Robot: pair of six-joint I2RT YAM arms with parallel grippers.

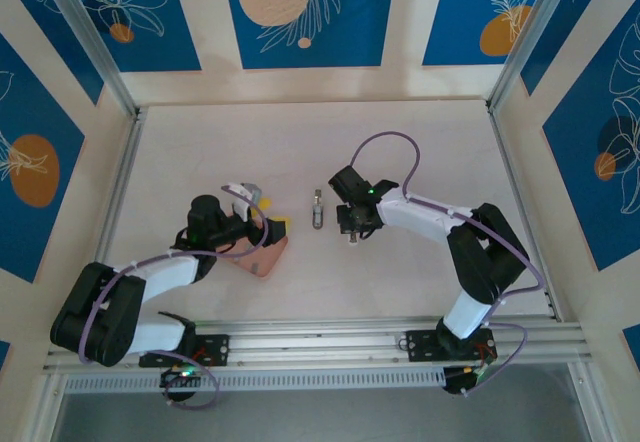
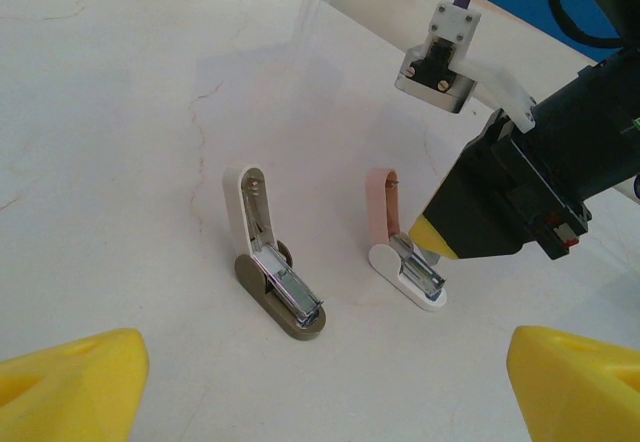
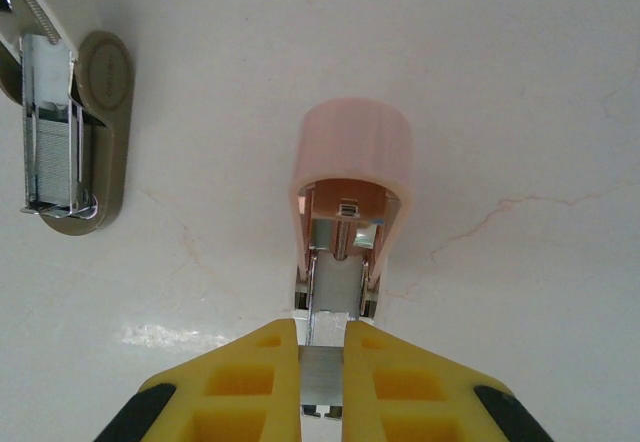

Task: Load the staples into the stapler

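Staples in right gripper; open edge of stapler just beside

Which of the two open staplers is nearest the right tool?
The pink-lidded stapler on a white base: the right tool, pinching a staple strip, is at its open channel. The white-lidded stapler on an olive base stands off to the side.

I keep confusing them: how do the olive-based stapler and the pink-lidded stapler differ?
The olive-based stapler has a white lid; the pink-lidded stapler sits on a white base. The right hand holds a staple strip at the pink-lidded stapler's channel; the olive-based stapler stands apart, untouched. Both are hinged open on the table.
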